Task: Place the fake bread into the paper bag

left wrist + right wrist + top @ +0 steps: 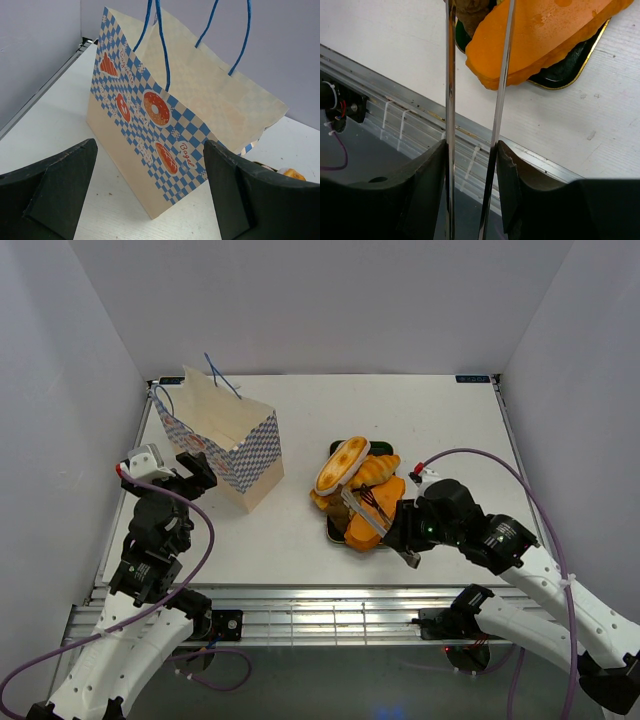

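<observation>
Fake bread (360, 490): I see it heaped on the black tray (572, 79), just right of the middle of the table (420, 420).
Top of the heap: an oval bun (343, 463) with a cream edge, and a croissant (375, 472) touching it on the right.
Near side of the heap: a flat orange piece (545, 35) overhangs the tray's near rim.
Paper bag (225, 440): it stands upright at the left rear of the table with its mouth open and its blue string handles (160, 45) up. It is well apart from the tray.
Tongs (365, 515): silver. In my right wrist view both arms run from the fingers up to the orange piece. One arm crosses over it and the other passes along its left edge. I cannot see the tips.
Right gripper (470, 150): clamped on the tongs, with one tong arm against each finger. It sits at the near right of the tray.
Left gripper (150, 150): jaws wide apart with nothing between them. It is near the bag's front, facing the checked side with the doughnut print.
</observation>
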Tool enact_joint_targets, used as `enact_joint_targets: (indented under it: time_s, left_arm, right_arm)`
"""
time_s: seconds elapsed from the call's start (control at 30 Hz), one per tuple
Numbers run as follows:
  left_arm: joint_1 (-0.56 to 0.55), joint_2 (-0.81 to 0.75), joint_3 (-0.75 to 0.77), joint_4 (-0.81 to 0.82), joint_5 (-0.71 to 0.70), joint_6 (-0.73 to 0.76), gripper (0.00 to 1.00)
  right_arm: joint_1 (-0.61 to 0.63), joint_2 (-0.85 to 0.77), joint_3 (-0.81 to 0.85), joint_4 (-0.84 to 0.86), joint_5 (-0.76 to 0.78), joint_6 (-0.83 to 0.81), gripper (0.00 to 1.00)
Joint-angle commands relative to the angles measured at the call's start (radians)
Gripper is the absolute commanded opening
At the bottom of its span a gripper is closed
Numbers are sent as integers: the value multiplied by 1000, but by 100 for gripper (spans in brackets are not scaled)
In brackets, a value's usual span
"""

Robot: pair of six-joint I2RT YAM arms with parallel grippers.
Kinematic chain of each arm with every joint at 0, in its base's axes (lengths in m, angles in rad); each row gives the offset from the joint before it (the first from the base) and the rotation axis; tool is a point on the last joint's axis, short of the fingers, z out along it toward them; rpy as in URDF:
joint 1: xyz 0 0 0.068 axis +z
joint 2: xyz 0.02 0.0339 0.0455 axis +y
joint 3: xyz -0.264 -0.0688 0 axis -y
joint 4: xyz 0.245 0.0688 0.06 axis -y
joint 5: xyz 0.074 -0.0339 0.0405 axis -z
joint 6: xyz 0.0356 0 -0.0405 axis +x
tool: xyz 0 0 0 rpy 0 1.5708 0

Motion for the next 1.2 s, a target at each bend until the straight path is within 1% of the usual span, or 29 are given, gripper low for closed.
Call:
enact_joint_targets:
  time_s: [0.0, 0.6, 0.97, 1.17]
  left_arm:
    - [-5, 5, 16, -10, 13, -7, 98]
    - [-5, 10, 17, -11, 24, -10, 97]
    - [-5, 11, 17, -11, 26, -10, 97]
    - [-7, 13, 17, -11, 27, -9, 97]
  right_arm:
    - [2, 10, 32, 72, -27, -6, 48]
    - [2, -28, 97, 8, -21, 6, 49]
    - [2, -22, 42, 13, 10, 7, 49]
    - [2, -19, -3, 55, -13, 14, 49]
